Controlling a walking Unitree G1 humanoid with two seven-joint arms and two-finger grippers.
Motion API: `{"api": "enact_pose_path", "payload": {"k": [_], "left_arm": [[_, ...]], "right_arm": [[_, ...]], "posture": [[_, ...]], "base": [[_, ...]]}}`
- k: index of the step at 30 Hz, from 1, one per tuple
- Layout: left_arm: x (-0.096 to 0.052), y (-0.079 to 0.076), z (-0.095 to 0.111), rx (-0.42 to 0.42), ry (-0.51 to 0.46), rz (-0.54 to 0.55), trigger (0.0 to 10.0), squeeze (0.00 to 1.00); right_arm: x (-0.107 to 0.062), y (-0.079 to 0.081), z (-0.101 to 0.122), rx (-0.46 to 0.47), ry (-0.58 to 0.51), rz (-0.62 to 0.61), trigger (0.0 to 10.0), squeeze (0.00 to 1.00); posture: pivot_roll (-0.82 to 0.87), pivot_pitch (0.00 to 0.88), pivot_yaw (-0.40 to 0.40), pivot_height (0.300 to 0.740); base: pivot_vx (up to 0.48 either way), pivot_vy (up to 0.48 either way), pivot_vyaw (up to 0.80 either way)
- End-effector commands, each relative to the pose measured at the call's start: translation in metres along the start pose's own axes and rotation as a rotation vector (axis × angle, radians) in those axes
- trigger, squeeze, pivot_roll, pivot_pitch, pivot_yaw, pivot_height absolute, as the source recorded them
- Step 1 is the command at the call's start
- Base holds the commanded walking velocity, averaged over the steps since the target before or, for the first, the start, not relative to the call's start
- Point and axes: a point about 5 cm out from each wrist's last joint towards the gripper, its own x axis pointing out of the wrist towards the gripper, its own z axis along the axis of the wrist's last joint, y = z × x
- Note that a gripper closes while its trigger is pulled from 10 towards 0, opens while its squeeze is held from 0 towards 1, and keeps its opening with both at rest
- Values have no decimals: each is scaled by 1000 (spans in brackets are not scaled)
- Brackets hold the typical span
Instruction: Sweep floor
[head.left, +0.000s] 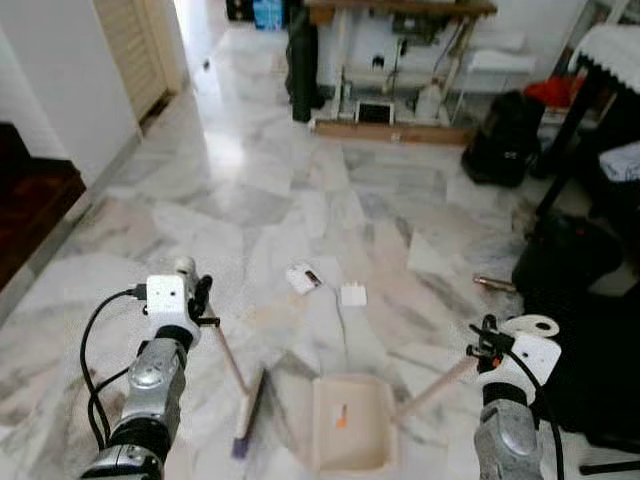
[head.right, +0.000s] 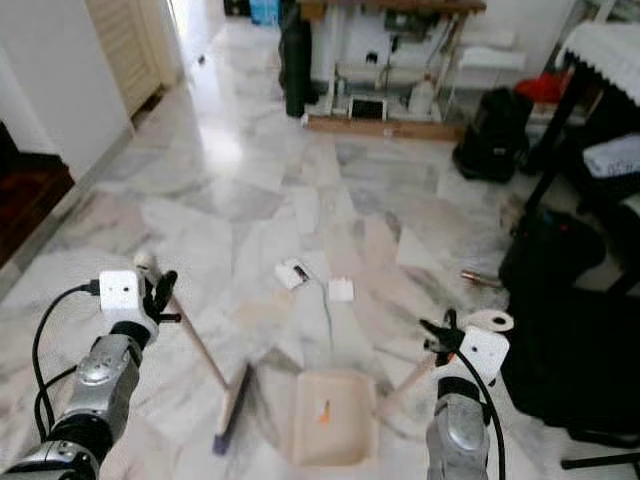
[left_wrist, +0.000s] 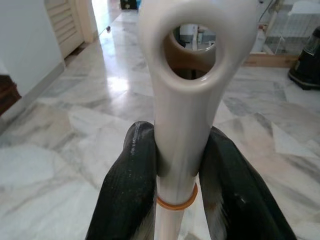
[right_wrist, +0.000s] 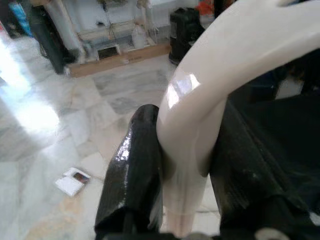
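Gripping the light, stiff broom (head.left: 238, 385) high on its slick handle with the left gripper (head.left: 203, 303) clamped tight, right gripper (head.left: 478, 352) likewise pinching the dustpan (head.left: 350, 421) handle, both tools resting on the marble floor (head.left: 260, 200) near paper scraps (head.left: 303, 278).

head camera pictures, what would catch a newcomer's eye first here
Low in the middle, a cream dustpan lies on the marble floor with an orange scrap inside, its handle held by the right hand. Beside it, the left hand grips a broom angled down to the floor. Just ahead lie two pieces of white litter.
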Motion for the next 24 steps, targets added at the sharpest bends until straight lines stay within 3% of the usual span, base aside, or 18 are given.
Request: {"api": "enact_pose_path", "payload": {"k": [1, 17, 24], "left_arm": [[5, -8, 8, -13, -31, -20, 10000, 0], [10, -7, 20, -21, -79, -7, 10000, 0], [17, -6, 40, -22, -162, 2, 10000, 0]], "right_arm": [[4, -7, 7, -1, -27, -22, 10000, 0], [8, -8, 14, 3, -57, -28, 10000, 0], [13, -16, 30, 0, -127, -51, 10000, 0]], "posture": [[105, 9, -1, 740], [107, 21, -2, 740], [108, 23, -2, 740]], "base": [[394, 0, 0], [392, 0, 0], [399, 0, 0]]}}
